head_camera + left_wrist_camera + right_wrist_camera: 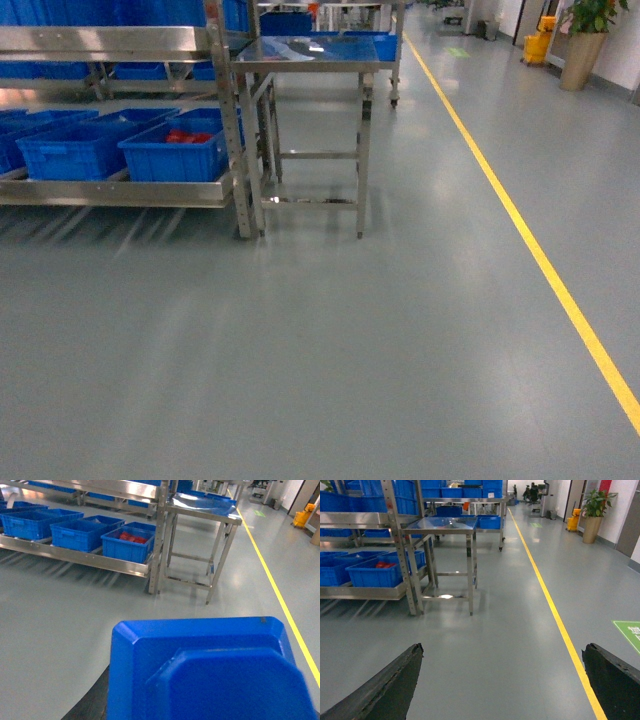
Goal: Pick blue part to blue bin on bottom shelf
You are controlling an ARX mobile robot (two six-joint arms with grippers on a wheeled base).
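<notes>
The bottom shelf (110, 190) is seen at the left of the head view, its flat steel front rail running just above the grey floor (330, 350). Several blue bins (80, 150) are lined up on it; the bin nearest the rack's upright post (175, 150) is seen to hold red items (187, 137). Just right of the rack a small steel table is placed, with its shiny tabletop (310, 50) level with the rack's upper tier. A yellow line (530, 250) is painted along the floor to the right, and a potted plant (585, 40) and a yellow mop bucket (538, 45) are visible far back on the right.

No arm or claw is shown in the head view.

In the left wrist view the lower part of the frame is filled by a large blue moulded part (200, 665), close under the camera and well apart from the shelf behind it. The left claw is closed on this part.

In the right wrist view two black fingers (390, 685) are seen at the lower corners, spread wide apart, with only bare floor between them; nothing is held by the right claw (500, 685).
</notes>
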